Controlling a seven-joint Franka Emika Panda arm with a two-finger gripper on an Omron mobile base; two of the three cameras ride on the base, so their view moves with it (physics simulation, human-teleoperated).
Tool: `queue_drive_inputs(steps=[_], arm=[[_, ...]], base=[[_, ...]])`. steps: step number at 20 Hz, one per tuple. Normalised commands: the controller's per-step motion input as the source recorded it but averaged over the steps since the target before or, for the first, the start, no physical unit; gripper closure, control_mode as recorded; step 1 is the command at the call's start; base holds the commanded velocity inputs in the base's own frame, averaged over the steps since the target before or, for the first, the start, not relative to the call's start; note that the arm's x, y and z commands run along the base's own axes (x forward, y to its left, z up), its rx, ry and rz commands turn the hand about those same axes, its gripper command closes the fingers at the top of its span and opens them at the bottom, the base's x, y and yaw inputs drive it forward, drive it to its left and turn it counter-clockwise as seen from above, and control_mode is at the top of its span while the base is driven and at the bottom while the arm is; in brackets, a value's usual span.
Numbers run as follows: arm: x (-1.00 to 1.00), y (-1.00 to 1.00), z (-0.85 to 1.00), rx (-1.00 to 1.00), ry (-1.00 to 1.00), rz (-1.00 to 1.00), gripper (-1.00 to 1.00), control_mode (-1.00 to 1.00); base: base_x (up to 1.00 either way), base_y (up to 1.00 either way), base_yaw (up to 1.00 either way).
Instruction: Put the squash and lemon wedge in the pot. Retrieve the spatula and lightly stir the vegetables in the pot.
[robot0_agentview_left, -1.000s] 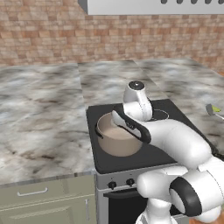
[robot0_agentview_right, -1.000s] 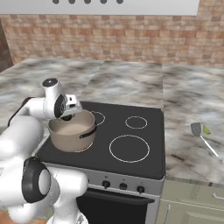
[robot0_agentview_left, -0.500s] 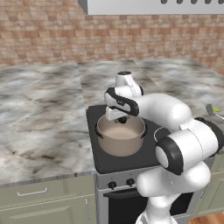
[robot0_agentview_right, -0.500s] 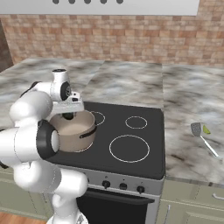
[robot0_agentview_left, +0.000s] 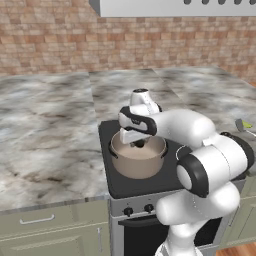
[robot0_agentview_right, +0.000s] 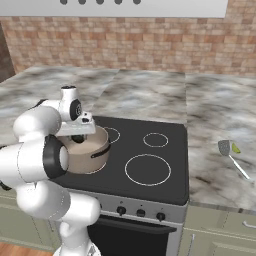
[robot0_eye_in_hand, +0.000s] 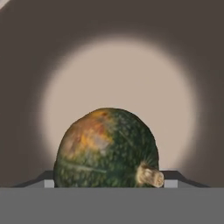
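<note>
Since a second ago the arm has stayed over the pot and sunk only slightly, and the pincer (robot0_agentview_left: 137, 144) now hangs just above the pot's mouth. Seen from the hand, the squash (robot0_eye_in_hand: 107, 148), dark green with an orange patch and a pale stub of stem, sits between the two fingertips, which stand wide on either side of it, with the pot's pale bottom behind; whether the fingers actually press on it I cannot tell. Tan-brown and straight-sided, the pot (robot0_agentview_left: 138, 162) stands on the front left burner of the black stove (robot0_agentview_right: 150, 165). Well apart, on the marble worktop (robot0_agentview_right: 220, 165) to the right of the stove, lies the spatula (robot0_agentview_right: 231, 156), with the yellow-green lemon wedge (robot0_agentview_right: 236, 148) just beside its grey head.
</note>
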Motion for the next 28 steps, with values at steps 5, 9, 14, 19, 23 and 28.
queue_drive_inputs(steps=[5, 9, 14, 19, 23, 28], arm=[[0.0, 0.0, -0.36, 0.0, 0.0, -0.05, 1.0, -1.0], [0.15, -0.01, 0.0, 0.0, 0.01, -0.02, -1.0, -1.0], [0.24, 0.0, 0.0, 0.0, 0.0, 0.0, -1.0, -1.0], [0.12, 0.0, 0.02, 0.0, 0.03, 0.0, -1.0, -1.0], [-0.09, 0.0, 0.25, 0.0, 0.0, 0.0, -1.0, -1.0], [-0.88, 0.0, 0.55, 0.0, -0.05, 0.0, -1.0, -1.0]], base=[[0.0, 0.0, 0.0], [0.0, 0.0, 0.0], [0.0, 0.0, 0.0], [0.0, 0.0, 0.0], [0.0, 0.0, 0.0], [0.0, 0.0, 0.0]])
